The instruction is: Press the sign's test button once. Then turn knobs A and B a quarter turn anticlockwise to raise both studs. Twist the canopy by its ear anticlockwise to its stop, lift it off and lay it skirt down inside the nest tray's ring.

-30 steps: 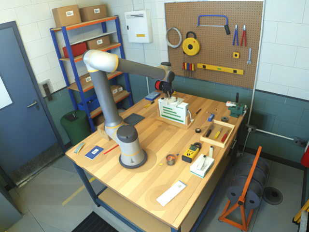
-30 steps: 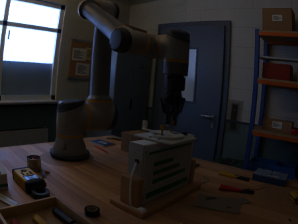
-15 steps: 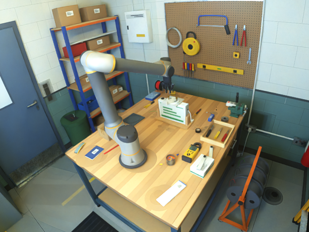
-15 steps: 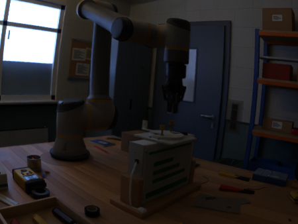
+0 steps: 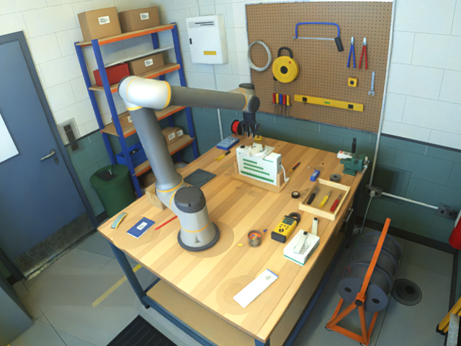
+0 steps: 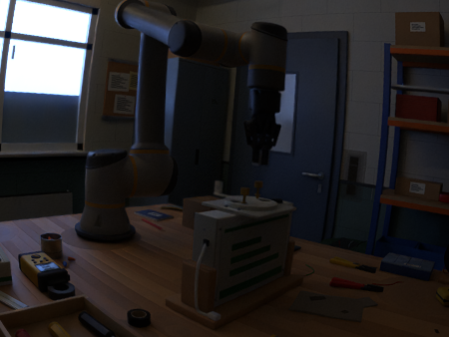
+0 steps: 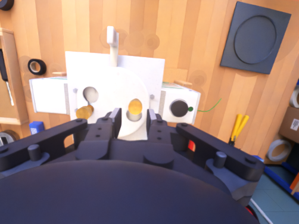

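Observation:
My gripper (image 7: 134, 117) hangs empty and partly open above the white sign box (image 5: 259, 164), clear of its top. The round white canopy (image 7: 119, 89) sits on the box. Its ear (image 7: 112, 44) sticks out past the box's front edge. Two yellow studs rise through the canopy's slots, one (image 7: 135, 106) right under my fingers, the other (image 7: 85, 112) to its left. In the second side camera both studs (image 6: 251, 191) stand up above the canopy. A black round button (image 7: 178, 108) sits on the box's end. The dark nest tray (image 7: 255, 37) with its ring lies on the bench beyond.
The wooden tool tray (image 5: 324, 198) lies right of the sign. A tape roll (image 7: 36, 66) lies near the box. Yellow-handled pliers (image 7: 239, 126) and a green wire lie on the other side. The arm's base (image 5: 195, 223) stands toward one end of the bench.

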`<state>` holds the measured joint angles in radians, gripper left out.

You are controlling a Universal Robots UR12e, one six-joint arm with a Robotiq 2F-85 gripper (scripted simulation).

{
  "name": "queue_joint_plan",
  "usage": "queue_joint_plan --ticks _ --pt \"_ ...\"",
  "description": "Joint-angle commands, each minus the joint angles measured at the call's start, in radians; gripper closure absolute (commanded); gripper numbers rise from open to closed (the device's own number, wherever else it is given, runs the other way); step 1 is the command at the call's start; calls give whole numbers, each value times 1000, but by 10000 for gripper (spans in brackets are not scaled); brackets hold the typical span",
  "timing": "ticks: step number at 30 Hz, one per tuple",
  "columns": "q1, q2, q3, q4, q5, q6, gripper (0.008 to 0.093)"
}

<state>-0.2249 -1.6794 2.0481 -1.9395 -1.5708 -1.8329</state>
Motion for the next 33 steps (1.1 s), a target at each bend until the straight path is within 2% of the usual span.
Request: queue_joint_plan --ticks 1,19,33 --pt "0 0 -1 0 0 0 654" --pt "0 0 -1 0 0 52 654" --pt "0 0 -1 0 0 296 654"
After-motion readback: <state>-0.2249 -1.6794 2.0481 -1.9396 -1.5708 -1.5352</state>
